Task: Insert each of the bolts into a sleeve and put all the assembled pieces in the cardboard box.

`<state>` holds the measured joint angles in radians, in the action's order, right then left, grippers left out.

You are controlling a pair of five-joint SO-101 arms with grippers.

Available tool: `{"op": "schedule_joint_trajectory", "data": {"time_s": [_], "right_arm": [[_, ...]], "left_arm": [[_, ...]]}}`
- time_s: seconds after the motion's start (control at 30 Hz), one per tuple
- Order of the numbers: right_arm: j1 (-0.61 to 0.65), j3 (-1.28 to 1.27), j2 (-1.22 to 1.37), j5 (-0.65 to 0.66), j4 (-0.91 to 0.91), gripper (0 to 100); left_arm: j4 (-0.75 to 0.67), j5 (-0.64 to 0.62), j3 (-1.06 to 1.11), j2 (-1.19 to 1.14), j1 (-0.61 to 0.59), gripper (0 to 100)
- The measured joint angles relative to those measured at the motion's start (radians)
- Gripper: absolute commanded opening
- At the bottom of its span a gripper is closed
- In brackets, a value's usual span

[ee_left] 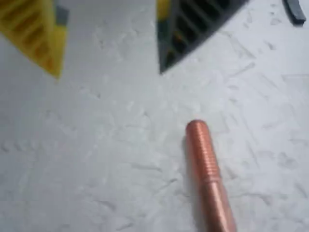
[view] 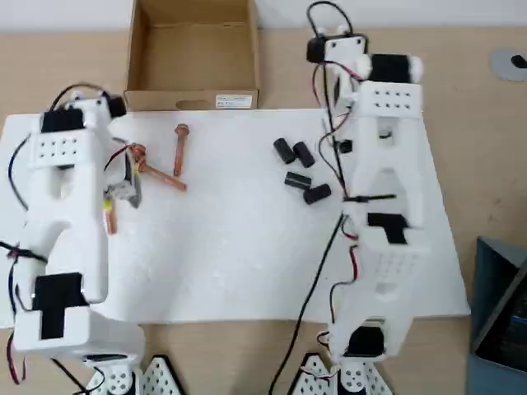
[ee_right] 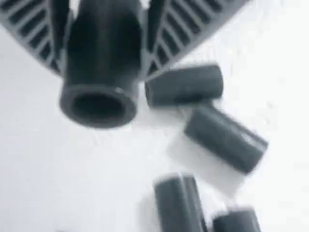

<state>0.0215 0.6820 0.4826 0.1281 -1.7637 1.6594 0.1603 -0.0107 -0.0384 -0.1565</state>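
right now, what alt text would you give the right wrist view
The right gripper holds a dark sleeve, its open end facing the camera. Four loose sleeves lie on the white mat close by.

Bright, even light; soft shadows beside sleeves (ee_right: 224, 137) (white mat (view: 230, 255) near glare).
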Motion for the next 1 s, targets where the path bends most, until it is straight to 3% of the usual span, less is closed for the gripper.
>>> {"op": "schedule_joint_trajectory", "data": {"time_s": [0.43,0.57,0.8,1.0], "right_arm": [[-0.166,-0.273,-0.091,0.071,0.032,1.2],[-0.212,-0.318,-0.091,0.087,0.063,1.2],[-0.233,-0.327,-0.091,0.094,0.068,1.2],[-0.235,-0.327,-0.091,0.094,0.068,1.2]], "left_arm": [[0.083,-0.146,-0.589,-0.451,0.19,5],[0.083,-0.163,-0.775,-0.598,0.201,0],[0.083,-0.17,-1.056,-0.809,0.209,0],[0.083,-0.169,-1.172,-0.896,0.212,4]]}}
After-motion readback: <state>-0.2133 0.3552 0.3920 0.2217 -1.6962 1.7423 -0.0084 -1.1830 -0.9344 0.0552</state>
